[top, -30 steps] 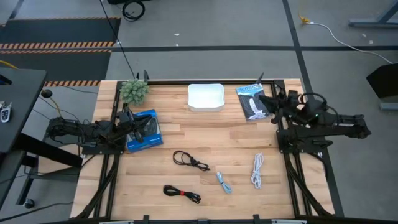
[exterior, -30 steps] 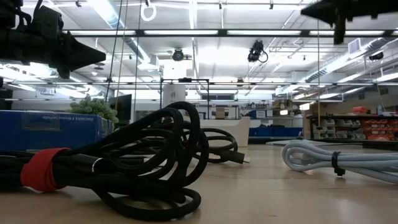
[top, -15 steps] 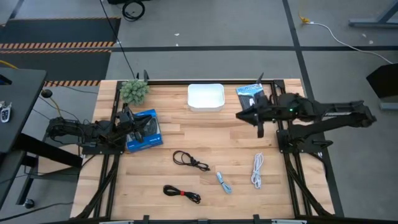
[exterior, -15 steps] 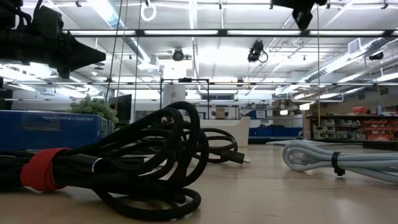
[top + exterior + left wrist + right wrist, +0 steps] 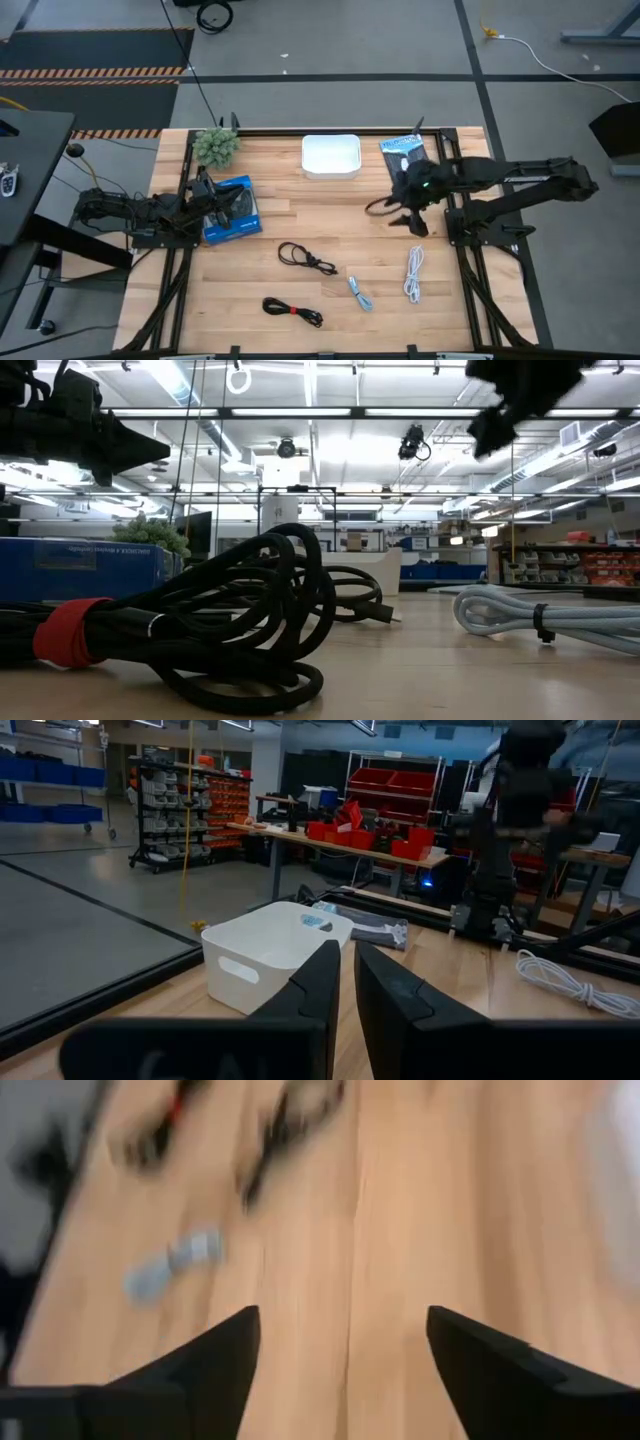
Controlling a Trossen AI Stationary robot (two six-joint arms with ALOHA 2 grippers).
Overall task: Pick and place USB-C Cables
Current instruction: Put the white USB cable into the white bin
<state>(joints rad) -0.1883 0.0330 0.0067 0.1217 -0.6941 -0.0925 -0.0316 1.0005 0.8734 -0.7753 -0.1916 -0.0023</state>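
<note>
Four coiled USB-C cables lie flat on the wooden table's near half: plain black [image 5: 305, 257], black with a red tie [image 5: 292, 310], light blue [image 5: 360, 292] and white [image 5: 414, 273]. My right gripper [image 5: 385, 213] hangs open above the table's right middle, touching nothing. The right wrist view, blurred, shows its fingers spread wide [image 5: 340, 1330], with the light blue cable [image 5: 170, 1265] farther off. My left gripper [image 5: 222, 205] rests shut at the table's left, over a blue box [image 5: 232, 210]; its fingers almost meet [image 5: 345, 970].
A white bin [image 5: 330, 156] stands at the far middle, with a dark pouch [image 5: 405, 160] to its right and a small green plant [image 5: 216, 146] at the far left. Bare wood lies between the bin and the cables.
My right gripper has swung from over the dark pouch at the far right toward the table's middle and near side, coming lower, and has opened. The cables and my left arm have not moved.
</note>
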